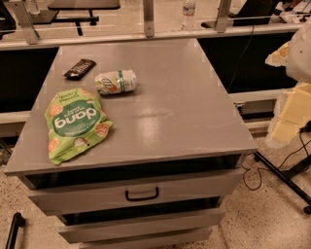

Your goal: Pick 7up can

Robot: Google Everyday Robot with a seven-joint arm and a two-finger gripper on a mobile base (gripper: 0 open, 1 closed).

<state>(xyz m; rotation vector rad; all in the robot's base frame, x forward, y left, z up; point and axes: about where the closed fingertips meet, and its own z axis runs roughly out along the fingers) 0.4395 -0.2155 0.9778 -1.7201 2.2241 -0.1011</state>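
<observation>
The 7up can (115,81) lies on its side on the grey cabinet top (180,97), toward the back left. It is whitish with a green band. My gripper (291,104) shows as a pale, blurred shape at the right edge of the view, beyond the cabinet's right side and far from the can. Nothing is seen in it.
A dark flat candy bar (79,68) lies just left of and behind the can. A large green snack bag (75,124) lies in front of the can. The cabinet has drawers with a black handle (142,194). A water bottle (188,13) stands behind the cabinet. Cables lie on the floor at right.
</observation>
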